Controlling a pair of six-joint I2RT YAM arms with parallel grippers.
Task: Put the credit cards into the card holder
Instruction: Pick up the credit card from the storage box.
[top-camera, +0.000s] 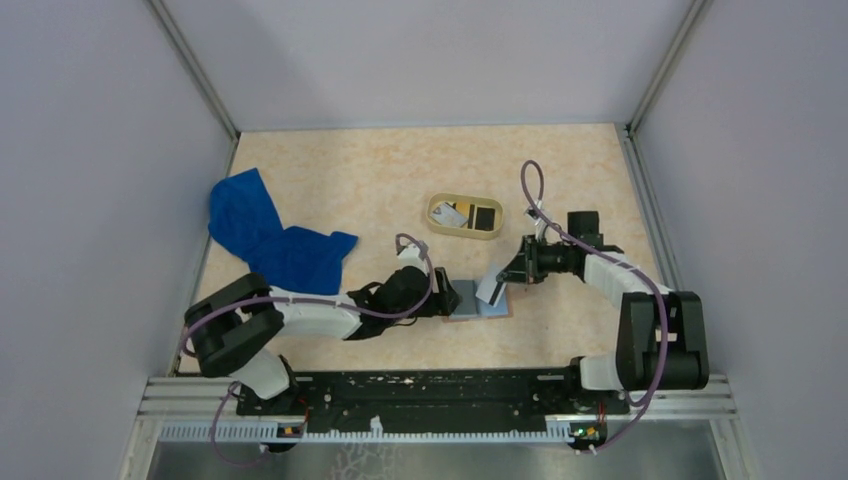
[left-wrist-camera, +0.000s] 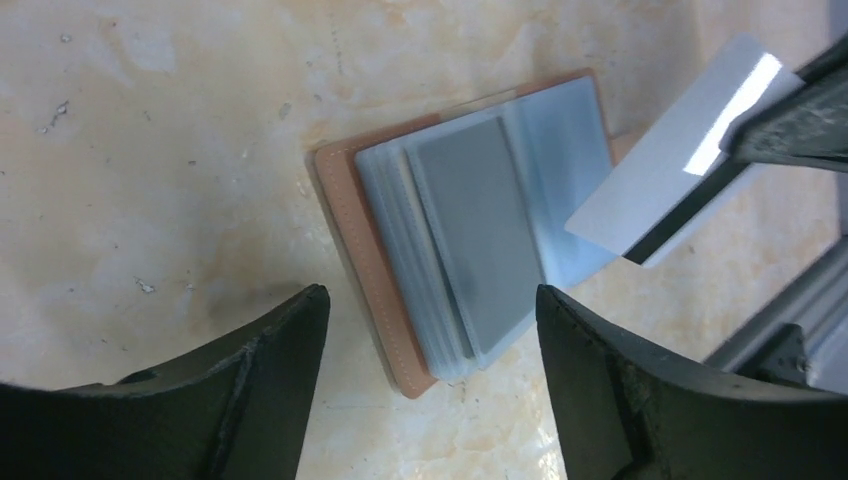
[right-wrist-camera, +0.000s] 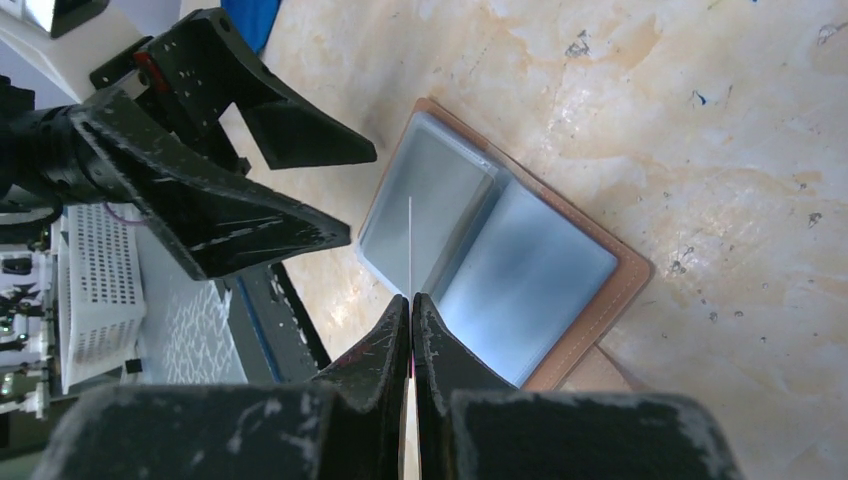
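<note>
Your left gripper, nearest, hangs with jaws spread wide and empty at the edge of the open card holder, which lies flat on the table. Your right gripper pinches a white card, tilted over the holder's sleeves. Beyond, a tray holds several cards.

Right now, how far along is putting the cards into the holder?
Done: the card holder lies open. In hand: the right claw pinches a white card above it, the left claw open alongside. Still to do: sliding that card in, then the several cards lying in the tray.
</note>
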